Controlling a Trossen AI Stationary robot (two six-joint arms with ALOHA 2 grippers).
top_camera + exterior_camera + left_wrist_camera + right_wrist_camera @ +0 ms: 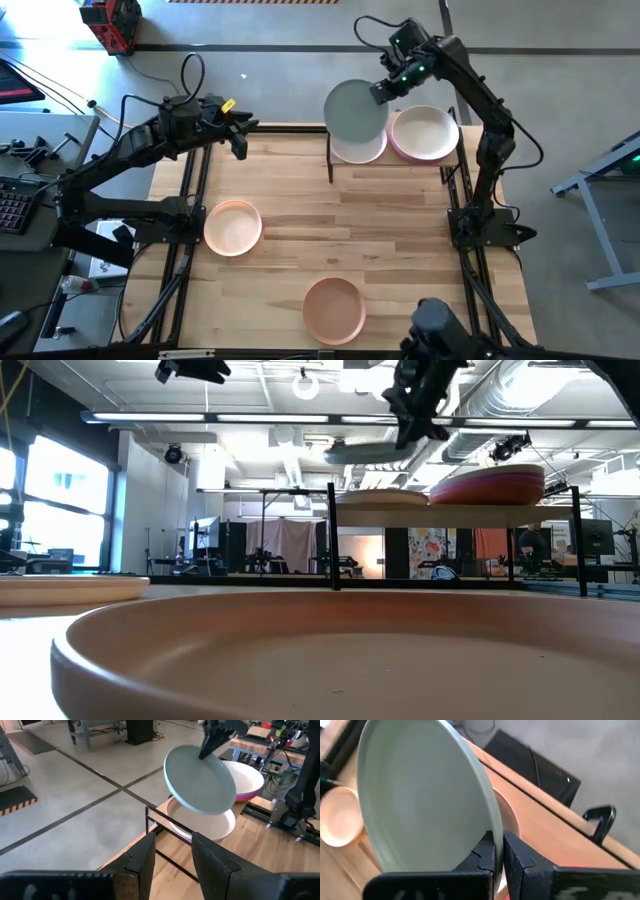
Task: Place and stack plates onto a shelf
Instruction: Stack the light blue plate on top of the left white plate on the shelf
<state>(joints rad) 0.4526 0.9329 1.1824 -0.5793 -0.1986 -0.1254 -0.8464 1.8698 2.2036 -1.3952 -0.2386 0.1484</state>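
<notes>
Nearest me on the table (400, 250) lies a salmon plate (333, 309), with a peach plate (233, 226) farther back and to the left. Beyond them I see my left gripper (240, 135) hovering near the far edge, fingers apart, holding nothing. Farthest off, my right gripper (381, 92) is clamped on a green plate (355, 110), above the white plate (362, 150) on the shelf (455, 510), beside a pink stack (425, 133).
</notes>
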